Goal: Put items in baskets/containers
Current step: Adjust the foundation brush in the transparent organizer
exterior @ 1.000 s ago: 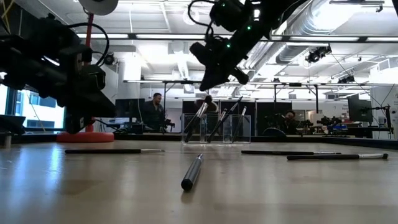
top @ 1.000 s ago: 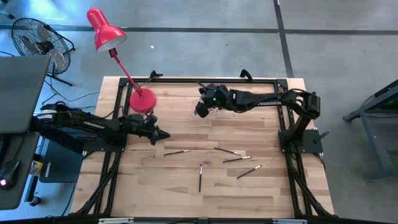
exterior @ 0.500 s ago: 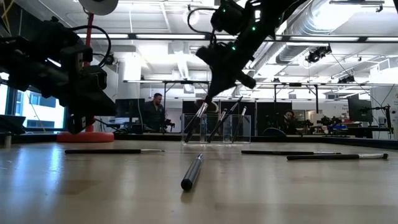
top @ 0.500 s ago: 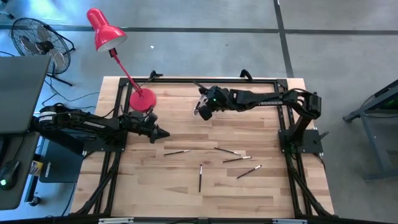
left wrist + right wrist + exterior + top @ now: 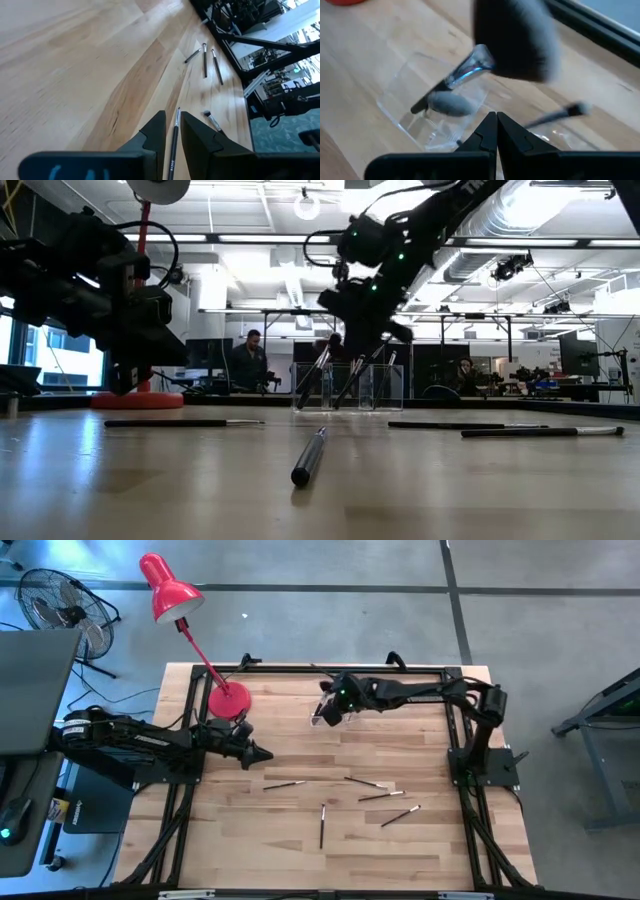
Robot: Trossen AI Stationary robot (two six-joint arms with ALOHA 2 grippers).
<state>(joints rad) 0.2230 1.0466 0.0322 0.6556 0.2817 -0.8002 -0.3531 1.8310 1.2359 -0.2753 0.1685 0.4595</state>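
Observation:
A clear holder (image 5: 427, 115) (image 5: 350, 388) stands at the table's far middle. Several brushes lean in it, among them one with a wide dark fan head (image 5: 512, 40) and one with a grey oval head (image 5: 447, 104). My right gripper (image 5: 320, 717) (image 5: 356, 343) (image 5: 496, 125) is shut and slants down just above the holder's top, with nothing visible between its fingers. Several more brushes lie flat on the wood, one (image 5: 285, 783) left of centre and others (image 5: 380, 796) to its right. My left gripper (image 5: 262, 756) (image 5: 173, 131) hovers at the left, narrowly open, and a brush on the table (image 5: 175, 135) shows through its gap. My right gripper's shut fingers (image 5: 352, 330) reach down from above, slanting from the table's right, to the height of the brush heads over the holder. Whether they touch a brush, I cannot tell.
A red desk lamp's round base (image 5: 229, 702) stands at the far left of the table, close to my left arm. One brush (image 5: 322, 825) (image 5: 308, 458) lies pointing toward the near edge. People sit in the room beyond the table.
My right gripper has come down toward the holder, drifting a little toward the far edge and tipping steeper, still shut. The brushes on the table have not moved.

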